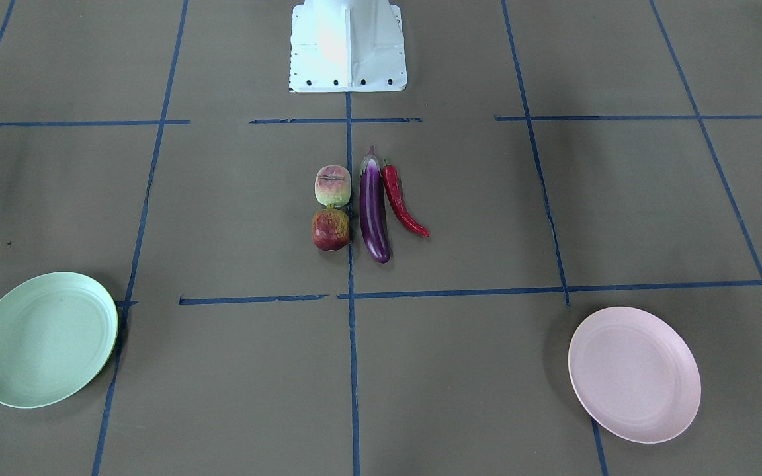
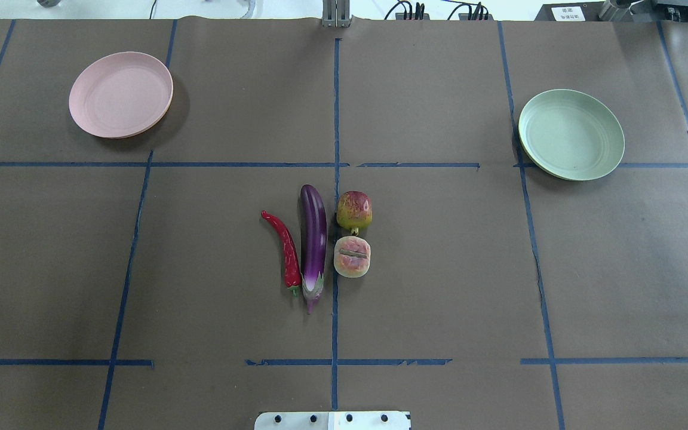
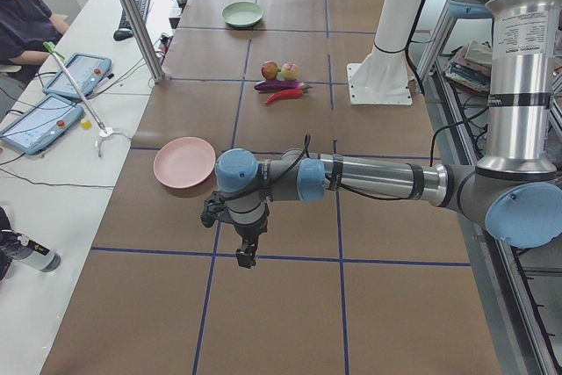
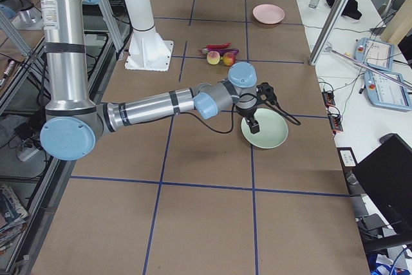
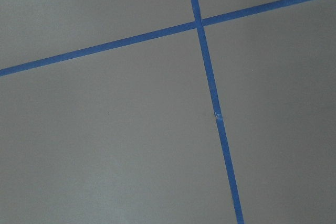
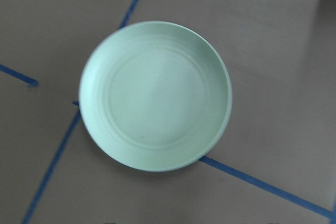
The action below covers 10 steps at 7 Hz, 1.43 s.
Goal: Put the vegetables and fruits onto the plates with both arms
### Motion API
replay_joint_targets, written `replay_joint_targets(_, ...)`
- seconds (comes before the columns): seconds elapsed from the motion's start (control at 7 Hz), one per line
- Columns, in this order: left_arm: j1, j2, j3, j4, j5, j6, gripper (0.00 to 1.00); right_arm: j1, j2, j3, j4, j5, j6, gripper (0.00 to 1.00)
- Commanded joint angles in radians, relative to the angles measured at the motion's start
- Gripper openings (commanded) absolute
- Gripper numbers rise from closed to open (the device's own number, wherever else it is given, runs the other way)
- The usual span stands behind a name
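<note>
The purple eggplant [image 2: 313,239] and the red chili [image 2: 286,248] lie side by side at the table's middle. The peach-like fruit [image 2: 352,257] and the pomegranate-like fruit [image 2: 354,210] sit just right of them. All four also show in the front view: eggplant [image 1: 373,208], chili [image 1: 402,201], peach [image 1: 333,186], pomegranate [image 1: 330,229]. The pink plate [image 2: 120,94] is far left and the green plate [image 2: 571,134] far right; both hold nothing. My left gripper [image 3: 244,256] hangs near the pink plate [image 3: 184,162]. My right gripper [image 4: 253,125] hangs over the green plate [image 4: 265,133]. The right one is open; I cannot tell whether the left one is open.
The white base block [image 1: 348,46] stands at the robot's edge of the table. Blue tape lines [image 2: 335,149] cross the brown cover. A metal pole [image 3: 132,15], tablets [image 3: 77,73] and a seated person [image 3: 22,15] are beside the table's far side.
</note>
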Motion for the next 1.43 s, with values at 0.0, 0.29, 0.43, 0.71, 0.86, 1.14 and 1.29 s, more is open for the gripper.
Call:
replay_joint_targets(0.0, 0.001, 0.000, 0.000, 0.000, 0.000, -0.003, 1.00, -0.217, 0.199, -0.004, -0.001, -0.030, 0.356, 1.00)
replay_joint_targets(0.29, 0.001, 0.000, 0.000, 0.000, 0.001, -0.001, 1.00, -0.452, 0.368, -0.022, -0.033, -0.230, 0.646, 1.00)
replay_joint_targets(0.43, 0.001, 0.000, 0.000, 0.000, 0.003, 0.000, 1.00, -0.550, 0.479, -0.024, -0.161, -0.353, 0.747, 1.00)
replay_joint_targets(0.71, -0.001, 0.000, -0.001, 0.000, 0.001, 0.002, 1.00, -0.674, 0.719, -0.182, -0.314, -0.525, 0.877, 1.00)
replay_joint_targets(0.86, 0.001, 0.000, -0.001, 0.000, 0.001, 0.002, 1.00, -0.698, 0.808, -0.311, -0.314, -0.561, 0.905, 1.00)
replay_joint_targets(1.14, -0.001, 0.000, -0.001, 0.000, 0.000, 0.002, 1.00, -0.732, 0.815, -0.360, -0.313, -0.606, 0.906, 1.00)
replay_joint_targets(1.29, 0.001, 0.000, -0.003, 0.000, 0.000, 0.002, 1.00, -0.749, 0.803, -0.361, -0.313, -0.609, 0.906, 1.00)
